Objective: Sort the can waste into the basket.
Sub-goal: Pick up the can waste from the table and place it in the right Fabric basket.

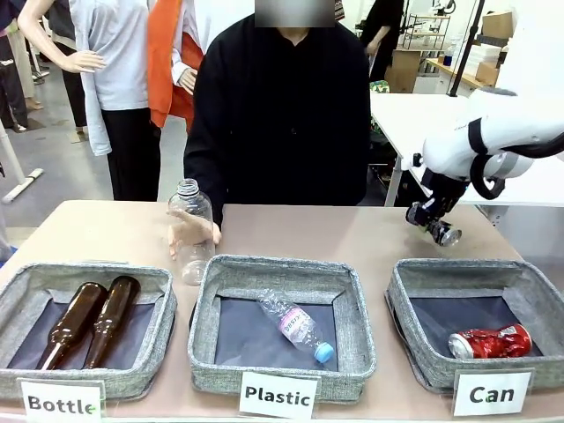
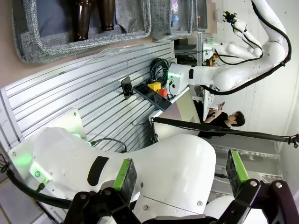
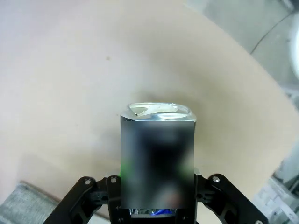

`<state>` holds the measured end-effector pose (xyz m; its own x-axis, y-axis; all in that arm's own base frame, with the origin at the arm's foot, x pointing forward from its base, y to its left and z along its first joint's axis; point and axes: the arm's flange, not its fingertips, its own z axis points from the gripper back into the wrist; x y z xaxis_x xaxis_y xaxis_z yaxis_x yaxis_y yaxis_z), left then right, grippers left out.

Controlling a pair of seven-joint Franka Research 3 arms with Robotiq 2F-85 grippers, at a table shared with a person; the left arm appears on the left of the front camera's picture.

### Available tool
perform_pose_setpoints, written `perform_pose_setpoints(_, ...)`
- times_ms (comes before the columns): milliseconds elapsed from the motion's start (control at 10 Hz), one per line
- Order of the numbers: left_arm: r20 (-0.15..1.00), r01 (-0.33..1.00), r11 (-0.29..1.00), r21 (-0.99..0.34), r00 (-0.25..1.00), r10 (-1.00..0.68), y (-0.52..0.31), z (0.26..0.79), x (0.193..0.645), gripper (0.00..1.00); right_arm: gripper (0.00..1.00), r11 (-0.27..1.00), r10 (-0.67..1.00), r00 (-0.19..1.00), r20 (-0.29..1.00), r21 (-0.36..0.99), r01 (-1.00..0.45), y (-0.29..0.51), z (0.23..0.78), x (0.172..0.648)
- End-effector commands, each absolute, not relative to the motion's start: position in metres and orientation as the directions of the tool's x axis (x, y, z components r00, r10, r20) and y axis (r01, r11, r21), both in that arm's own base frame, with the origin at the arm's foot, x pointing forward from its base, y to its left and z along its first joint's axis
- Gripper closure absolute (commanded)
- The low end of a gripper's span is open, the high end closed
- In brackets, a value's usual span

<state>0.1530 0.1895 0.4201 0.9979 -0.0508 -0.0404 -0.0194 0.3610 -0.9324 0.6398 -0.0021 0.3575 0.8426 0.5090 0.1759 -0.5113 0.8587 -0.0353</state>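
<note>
My right gripper [image 1: 432,220] hangs in the air above the table, behind the back edge of the grey "Can" basket [image 1: 414,286], shut on the dark grey-and-silver can [image 1: 445,233]. In the right wrist view that can [image 3: 158,112] sits upright between the black fingers of the right gripper [image 3: 157,191], above bare tabletop. The shiny red crushed can [image 1: 490,342] lies on the dark bottom of the Can basket. My left gripper [image 2: 180,175] is open, nothing between its green pads [image 2: 125,173], and it faces the robot's own white base.
A person stands at the far side, one hand on an upright clear plastic bottle [image 1: 190,231] on the table. The "Plastic" basket [image 1: 282,269] holds another clear bottle; the "Bottle" basket [image 1: 88,275] holds two brown glass bottles. A basket corner [image 3: 18,205] shows below the right gripper.
</note>
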Motion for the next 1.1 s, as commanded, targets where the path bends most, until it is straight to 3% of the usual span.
perform_pose_setpoints(0, -0.045, -0.023, 0.354, -0.935, 0.997, -0.056, 0.189, 0.421, 0.15, 0.0, 0.69, 0.782, 0.587, 0.763, 0.27, 0.056, -0.621, -0.009, 0.419, 0.589)
perform_pose_setpoints(100, -0.045, -0.023, 0.354, -0.935, 0.997, -0.056, 0.189, 0.421, 0.15, 0.0, 0.69, 0.673, 0.646, 0.701, 0.301, 0.208, -0.71, -0.01, 0.45, 0.551)
perform_pose_setpoints(300, -0.045, -0.023, 0.354, -0.935, 0.997, -0.056, 0.189, 0.421, 0.15, 0.0, 0.69, 0.518, 0.756, 0.578, 0.308, 0.259, -0.816, -0.003, 0.474, 0.481)
perform_pose_setpoints(500, -0.045, -0.023, 0.354, -0.935, 0.997, -0.056, 0.189, 0.421, 0.15, 0.0, 0.69, 0.326, 0.907, 0.366, 0.206, 0.207, -0.923, 0.011, 0.465, 0.425)
perform_pose_setpoints(700, -0.045, -0.023, 0.354, -0.935, 0.997, -0.056, 0.189, 0.421, 0.15, 0.0, 0.69, 0.129, 0.992, 0.129, -0.004, 0.045, -0.991, 0.005, 0.445, 0.381)
perform_pose_setpoints(800, -0.045, -0.023, 0.354, -0.935, 0.997, -0.056, 0.189, 0.421, 0.15, 0.0, 0.69, 0.082, 0.996, 0.083, -0.033, -0.048, -0.996, -0.006, 0.44, 0.373)
perform_pose_setpoints(1000, -0.045, -0.023, 0.354, -0.935, 0.997, -0.056, 0.189, 0.421, 0.15, 0.0, 0.69, 0.052, 0.999, 0.052, 0.005, -0.048, -0.997, -0.011, 0.435, 0.369)
